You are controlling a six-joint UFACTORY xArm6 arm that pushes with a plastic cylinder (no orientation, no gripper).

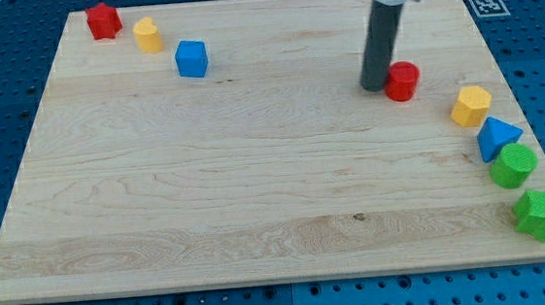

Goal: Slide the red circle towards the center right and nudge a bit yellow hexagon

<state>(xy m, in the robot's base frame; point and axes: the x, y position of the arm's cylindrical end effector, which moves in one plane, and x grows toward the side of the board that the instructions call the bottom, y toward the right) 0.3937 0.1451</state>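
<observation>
A: Near edge first? Green star (542, 213), green cylinder (513, 166), blue triangle (497, 138), curving up the right side.

B: Then the yellow hexagon (471, 106). Red circle (402, 81) sits near it, at its 10 o'clock, apart.

A: My tip (377, 88)?

B: Touching the circle at its 9 o'clock, probably placed to shove it rightward. No jaws, just a rod, holding nothing.

A: Far?

B: Blue cube (191, 58), yellow block (148, 34), red star (103, 21). Two per colour, eight total.

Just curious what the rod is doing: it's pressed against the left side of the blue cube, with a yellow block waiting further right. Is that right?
Not quite. My tip is against the left side of the red circle, not the blue cube. The yellow hexagon does wait further right, as the camera view shows.
</observation>
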